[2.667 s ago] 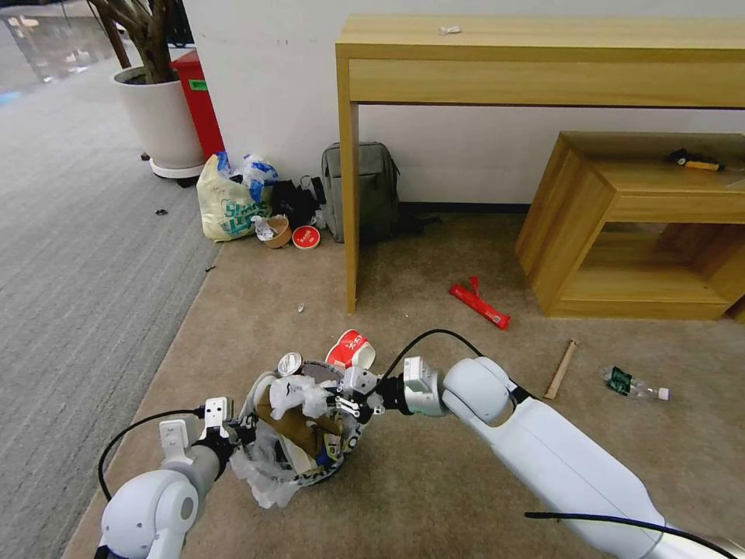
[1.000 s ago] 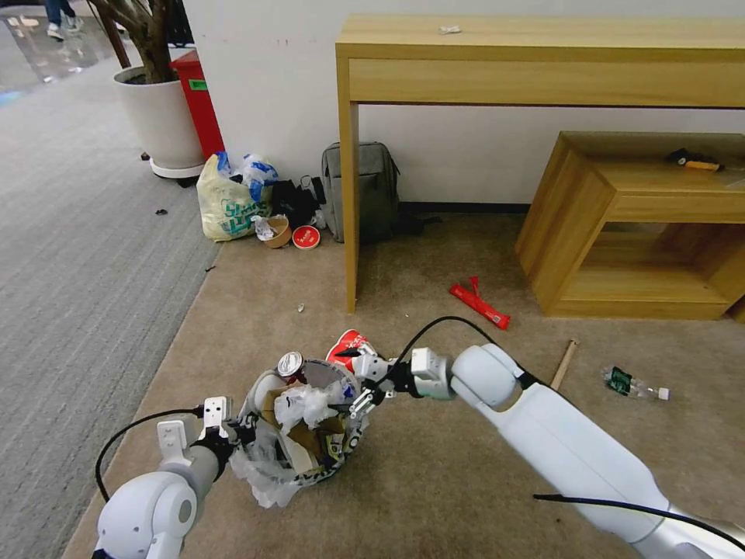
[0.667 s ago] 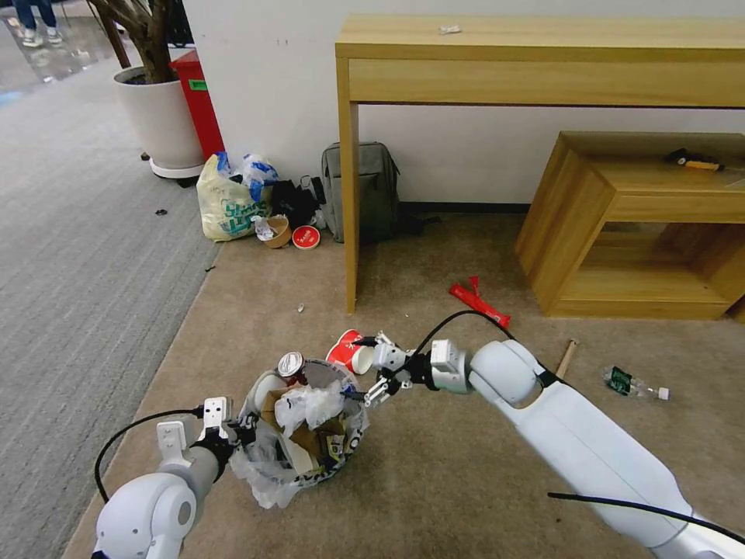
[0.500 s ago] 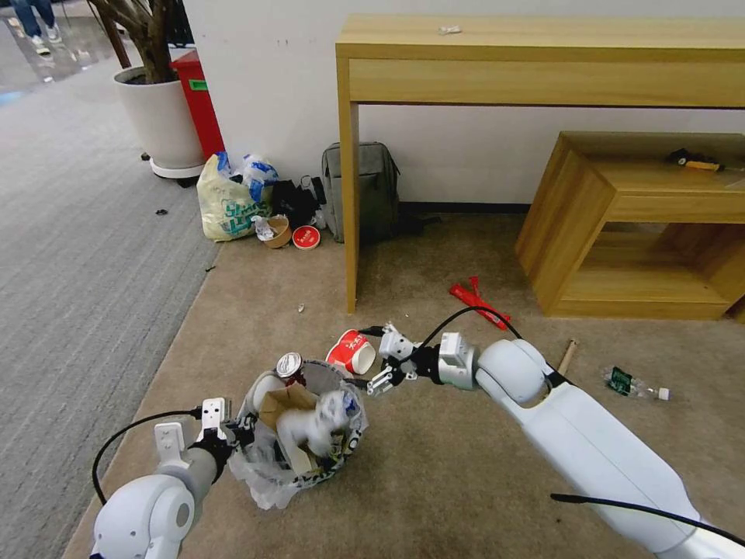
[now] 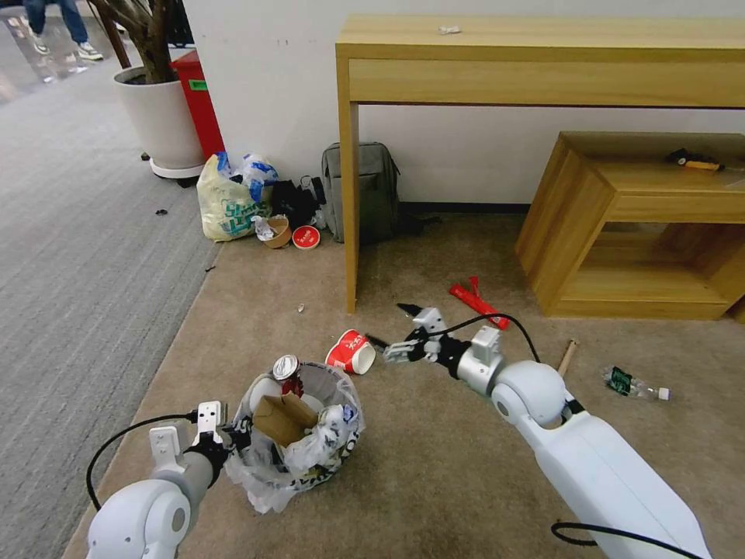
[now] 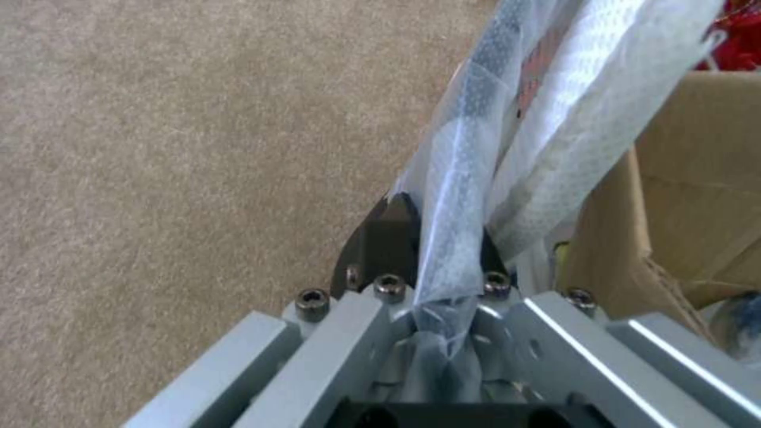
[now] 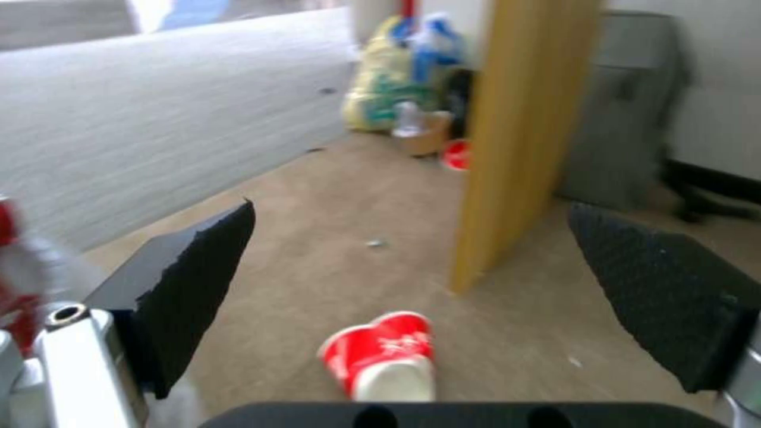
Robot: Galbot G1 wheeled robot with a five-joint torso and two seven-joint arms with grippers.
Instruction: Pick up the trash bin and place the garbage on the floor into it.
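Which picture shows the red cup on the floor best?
The right wrist view: the red cup lies close, between the open right gripper's fingers. The head view shows it smaller, beside the bin.

We cannot see the black wall of the small round trash bin (image 5: 341, 450), wrapped by its translucent white printed bag (image 6: 508, 137). The left hand (image 5: 233, 439) sits half behind that bag. The bin's brown cardboard piece (image 6: 698, 196) runs off the left wrist view's edge. The small item on the long wooden bench (image 5: 449, 30) is too small to identify.
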